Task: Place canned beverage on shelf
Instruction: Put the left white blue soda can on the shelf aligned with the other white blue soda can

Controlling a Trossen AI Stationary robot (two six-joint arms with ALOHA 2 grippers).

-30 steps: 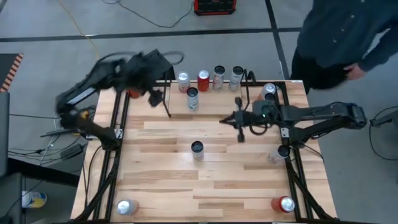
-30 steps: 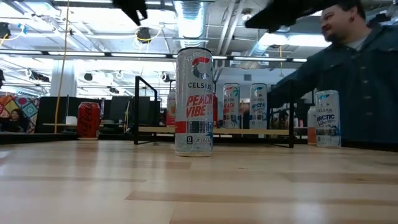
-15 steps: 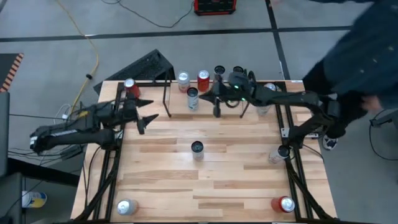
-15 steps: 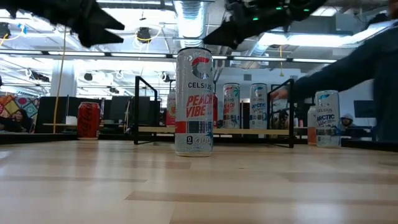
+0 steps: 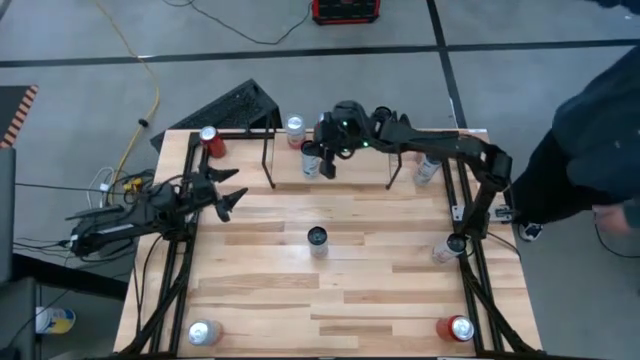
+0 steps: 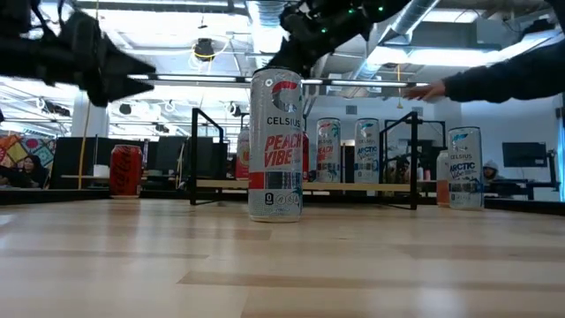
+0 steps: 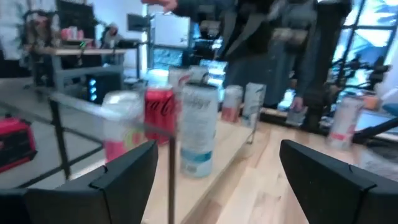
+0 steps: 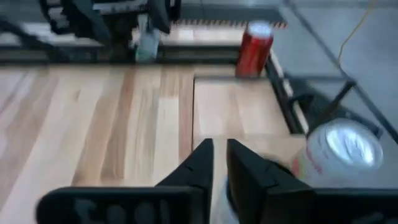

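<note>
Step in hand: right gripper (image 5: 326,158) is over the shelf (image 5: 268,160), just beside a silver can (image 5: 310,158); I judge this a reach to that can or an adjusting of it.
Right fingers: close together, only a slit between them, nothing in the slit; the silver can stands beside them, not clamped.
Left gripper (image 5: 232,190): waits at the left edge of the bench (image 5: 350,290); fingers wide apart, empty.
Task's thing, location: the silver can is upright within the shelf's footprint, in front of the back row; cannot tell whether it is fully on the board.
Done: several cans already stand at the shelf.
Left: seven cans are off the shelf, so the job looks about half done.
Count, shelf cans: at least four: white-top can (image 5: 294,128), the silver can, and two tall cans (image 6: 328,150) in the low view; the right arm hides part of the row from above.
Count, bench cans: seven: centre can (image 5: 317,238), right-edge can (image 5: 450,245), near-left can (image 5: 203,332), near-right red can (image 5: 458,328), far-left red can (image 5: 208,140), two cans right of the shelf (image 5: 428,165).
Count, arms: two.
Count, people: one, at the right, with a dark sleeve (image 5: 600,130).
</note>
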